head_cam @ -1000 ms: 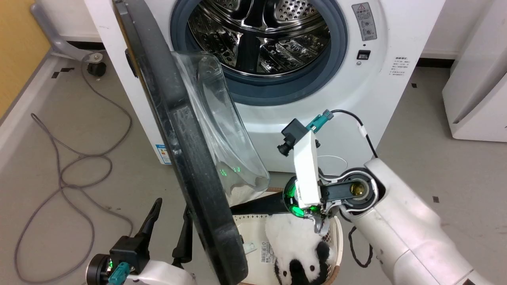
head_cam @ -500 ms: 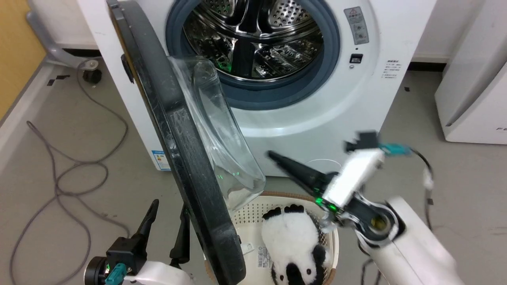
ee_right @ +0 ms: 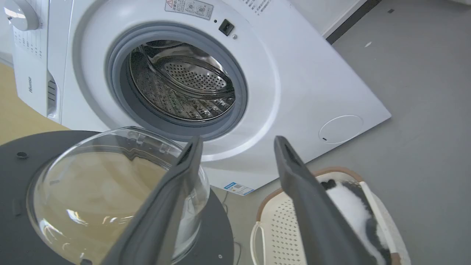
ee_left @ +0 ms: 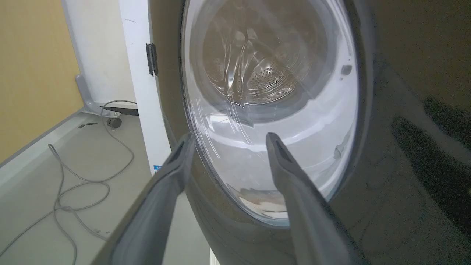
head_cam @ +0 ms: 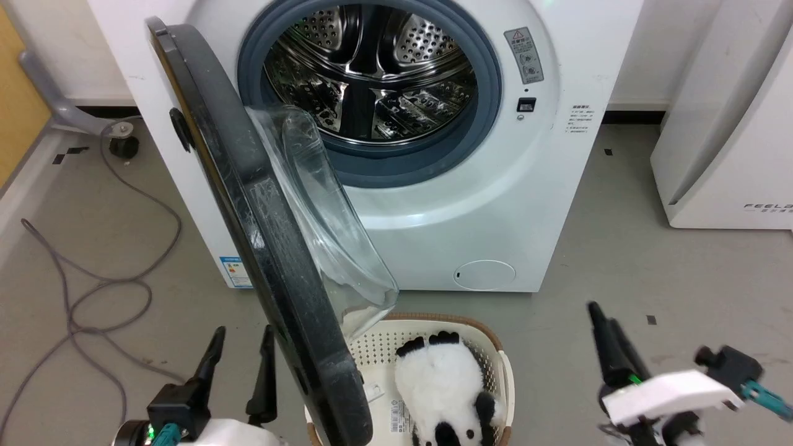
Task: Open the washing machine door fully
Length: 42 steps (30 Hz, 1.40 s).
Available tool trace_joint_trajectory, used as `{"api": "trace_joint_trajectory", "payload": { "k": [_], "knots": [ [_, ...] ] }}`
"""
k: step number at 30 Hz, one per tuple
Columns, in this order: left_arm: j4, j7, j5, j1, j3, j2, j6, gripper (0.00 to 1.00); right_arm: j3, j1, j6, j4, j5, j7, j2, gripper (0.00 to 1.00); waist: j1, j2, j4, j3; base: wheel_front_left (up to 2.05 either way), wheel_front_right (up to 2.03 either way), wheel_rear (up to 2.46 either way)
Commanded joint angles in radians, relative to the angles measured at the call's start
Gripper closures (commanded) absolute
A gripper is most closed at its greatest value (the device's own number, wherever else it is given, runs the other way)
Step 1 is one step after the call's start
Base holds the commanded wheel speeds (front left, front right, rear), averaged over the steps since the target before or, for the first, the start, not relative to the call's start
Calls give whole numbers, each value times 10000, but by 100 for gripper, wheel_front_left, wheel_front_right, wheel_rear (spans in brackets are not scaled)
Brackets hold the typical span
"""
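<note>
- One washing machine (head_cam: 495,186), white front-loader, at 12 o'clock in the head view; one steel drum (head_cam: 372,80) inside one blue-grey rubber ring (head_cam: 427,167).
- One door (head_cam: 260,248), hinged at the machine's left edge, standing open and edge-on. It runs from 11 o'clock down to 6 o'clock, black rim toward the camera, clear glass bowl facing the drum side.
- The door's lower end hangs over the left rim of the basket (head_cam: 503,365).
- Two grippers, two dark fingers each.
- Left gripper (head_cam: 243,331) at 7 o'clock, fingers spread, nothing between them. It sits just beside the door's outer face; contact cannot be told.
- Right gripper (head_cam: 602,316) at 4 o'clock, well apart from the door. In the right wrist view its fingers are spread and it grasps nothing.
- One basket, cream with a brown rim, at 6 o'clock; one plush panda (head_cam: 440,384) lies in it. One barcode tag (head_cam: 399,414) sits beside the panda, print too small.
- One round service flap (head_cam: 484,275) low on the machine front.
- One warning sticker (head_cam: 524,56) with a red triangle at 1 o'clock of the ring, text unreadable; one small text block (head_cam: 582,119) at its right, unreadable.
- One blue label (head_cam: 234,271) at the machine's lower left corner, unreadable.
- Right wrist view: "Hisense" (ee_right: 29,84) on the control panel, one knob (ee_right: 20,13) above it.
- One more white appliance (head_cam: 725,155) at 3 o'clock, lettering cut off at "FEEL".
- One grey cable (head_cam: 93,291) looped on the floor at 9 o'clock.
</note>
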Motion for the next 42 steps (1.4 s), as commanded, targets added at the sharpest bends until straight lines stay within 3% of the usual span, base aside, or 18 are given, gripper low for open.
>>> {"api": "trace_joint_trajectory", "payload": {
  "k": [1,5,6,11,16,21,34,35,36,42],
  "knots": [
    [31,-53,78,134,79,12,64,0,-153,216,10,76,-550,-240,-104,0,1,0,-24,-1,0,0,0],
    [45,-53,110,174,252,23,45,0,-1103,598,10,-12,-2690,-599,15,0,1,0,-58,13,0,0,0],
    [47,-53,130,187,323,23,37,0,-1658,754,10,-334,-4083,-635,172,0,1,0,-79,19,0,0,0],
    [80,-53,184,204,414,21,12,0,-2968,1344,10,-2185,-7826,-630,868,0,1,0,-68,22,0,0,0],
    [130,-53,235,172,442,19,-13,0,-2908,1768,10,-3515,-9754,68,1047,0,1,0,-31,41,0,0,0],
    [184,-53,294,171,457,17,2,0,-2627,2289,10,-4039,-10113,560,1061,0,1,0,24,17,0,0,0],
    [246,-53,348,221,463,13,-3,0,-2394,2474,10,-3878,-10096,731,1064,0,1,0,-57,26,0,0,0],
    [275,-53,331,219,457,13,-26,77,-2374,2465,10,-3875,-10098,739,1064,0,1,0,-66,25,0,0,0],
    [299,-53,303,216,449,13,-57,100,-2359,2454,10,-3877,-10099,744,1064,0,1,0,-75,22,0,0,0],
    [353,-53,272,222,458,12,-105,100,-2344,2443,10,-3881,-10145,772,1064,0,1,0,-97,-9,0,0,0]
  ]
}}
